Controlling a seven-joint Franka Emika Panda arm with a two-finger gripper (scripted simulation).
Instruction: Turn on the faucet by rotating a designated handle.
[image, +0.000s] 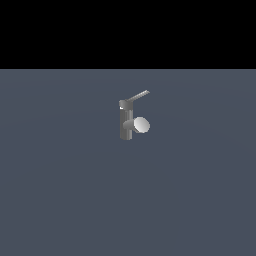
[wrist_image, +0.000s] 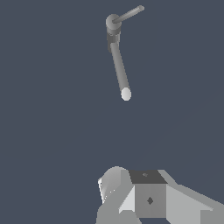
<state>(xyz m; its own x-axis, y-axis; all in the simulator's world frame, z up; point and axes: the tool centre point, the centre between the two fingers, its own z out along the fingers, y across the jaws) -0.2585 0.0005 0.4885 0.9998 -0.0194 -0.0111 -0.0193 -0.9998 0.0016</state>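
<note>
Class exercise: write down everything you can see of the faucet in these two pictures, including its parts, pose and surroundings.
The faucet is a small dark grey upright post, matte and metal-like, standing alone on a plain blue-grey floor. A long, slender spout juts from its side, ending in a pale oval face. From the post's top a thin, flat, light grey handle slants up toward the exterior view's right. Nothing touches it; the gripper shows only in the wrist view, well clear.

1. No text, label, brand, number or sign can be read in either view
2. The faucet (image: 126, 121) carries no marking, and its pale oval spout face is blank
3. The handle (image: 138, 95) is plain grey, unlettered
</note>
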